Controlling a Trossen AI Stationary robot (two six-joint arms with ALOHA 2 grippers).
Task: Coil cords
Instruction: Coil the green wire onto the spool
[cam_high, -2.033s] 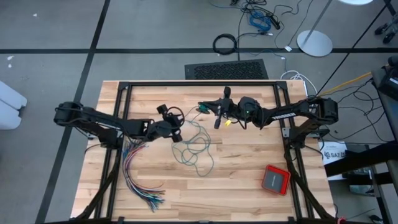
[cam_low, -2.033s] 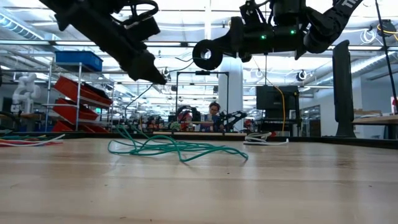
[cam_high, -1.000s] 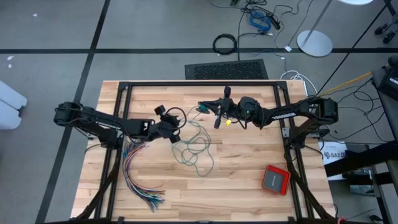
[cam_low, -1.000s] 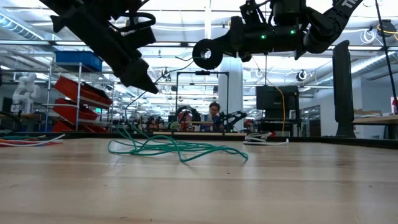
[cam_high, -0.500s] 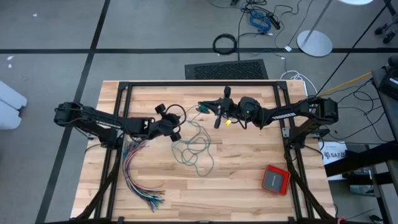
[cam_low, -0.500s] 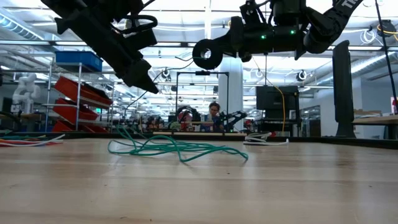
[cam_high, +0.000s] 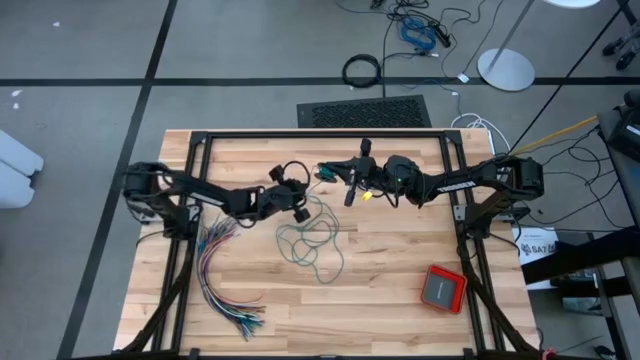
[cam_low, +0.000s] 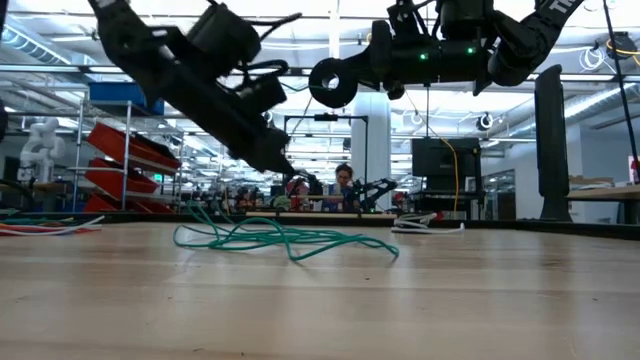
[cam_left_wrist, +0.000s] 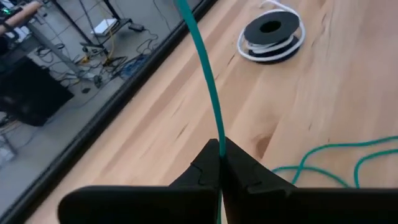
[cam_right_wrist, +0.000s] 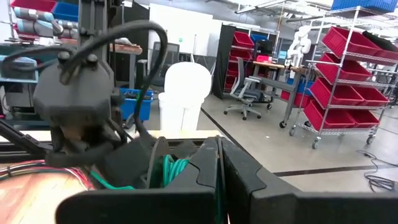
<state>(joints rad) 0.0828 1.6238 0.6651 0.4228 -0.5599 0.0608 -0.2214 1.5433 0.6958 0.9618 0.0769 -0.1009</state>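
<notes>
A pale wooden counter (cam_high: 380, 300) framed by black rails stands on a grey floor (cam_high: 100, 40); beyond its far edge the low view opens onto a workshop with shelves of red bins (cam_low: 130, 160) and a seated person (cam_low: 345, 185). On the counter's left near part lies a fan of coloured wires (cam_high: 222, 285), near the right near corner a red box (cam_high: 443, 288), and in the middle the teal cord (cam_high: 318, 240) in a loose tangle. The left arm reaches in from the left, its wrist over the counter's centre-left, and the left fingers (cam_high: 303, 212) are pinched shut on the teal cord, which runs taut away from them in the left wrist view (cam_left_wrist: 208, 87). That view also shows a black-and-white spool (cam_left_wrist: 271, 36) lying flat on the counter further off. The right arm comes in from the right and holds level above the far middle of the counter; the right fingers (cam_high: 352, 185) are closed together, and a green bunch shows just behind them in the right wrist view, though whether they grip it cannot be told. The black cord cannot be made out with certainty. In the low view both arms are cut off by the top edge.
</notes>
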